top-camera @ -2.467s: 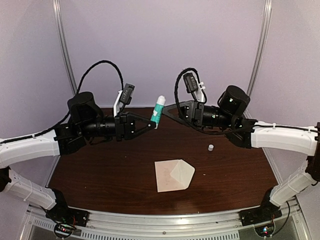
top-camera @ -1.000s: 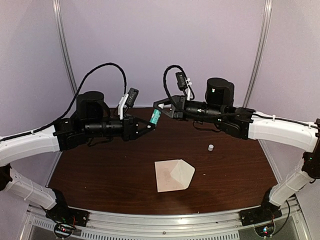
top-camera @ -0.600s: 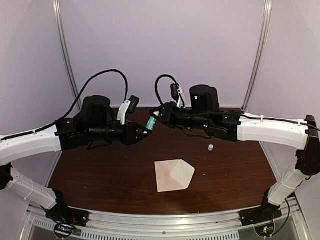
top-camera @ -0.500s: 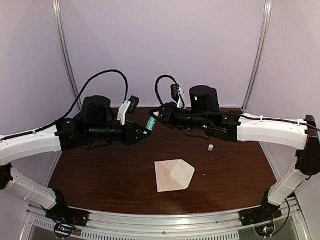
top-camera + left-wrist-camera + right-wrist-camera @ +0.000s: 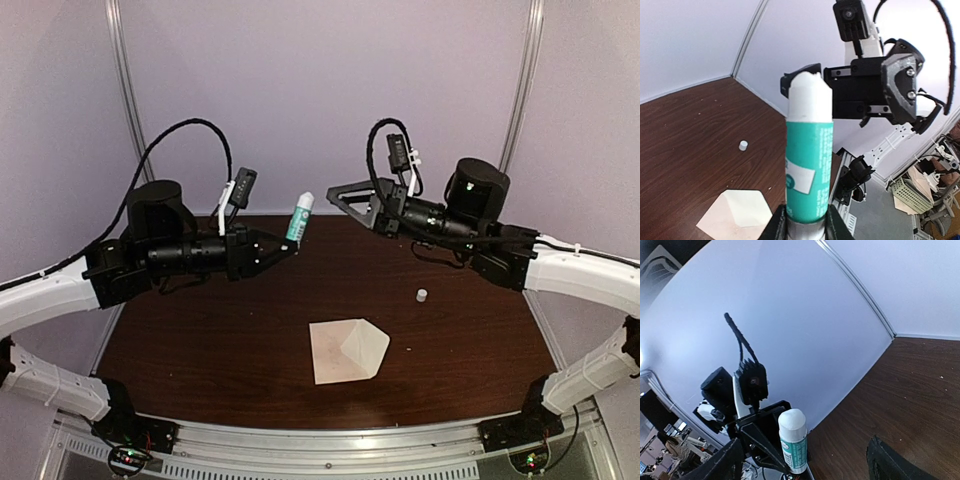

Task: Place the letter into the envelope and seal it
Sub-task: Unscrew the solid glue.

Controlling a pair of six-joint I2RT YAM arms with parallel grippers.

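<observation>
My left gripper (image 5: 288,243) is shut on the base of a teal glue stick (image 5: 299,219), held above the table's back and tilted up to the right. In the left wrist view the stick (image 5: 808,160) rises from between the jaws, its white tip bare. My right gripper (image 5: 338,197) stands open a short way to the right of that tip, holding nothing. The right wrist view looks at the stick (image 5: 793,440) between two wide-spread fingers (image 5: 722,462). The pale envelope (image 5: 347,350) lies flat on the table at front centre, its flap pointing right. The letter does not show on its own.
A small white cap-like cylinder (image 5: 421,295) stands on the dark wooden table (image 5: 200,350), right of centre, also in the left wrist view (image 5: 743,145). The envelope (image 5: 737,212) shows to the left of the stick's lower end there. Purple walls close the back and sides.
The right gripper, which was shut at the tip of the glue stick, has opened and drawn back to the right. The left arm has pulled the stick slightly left and more upright.
</observation>
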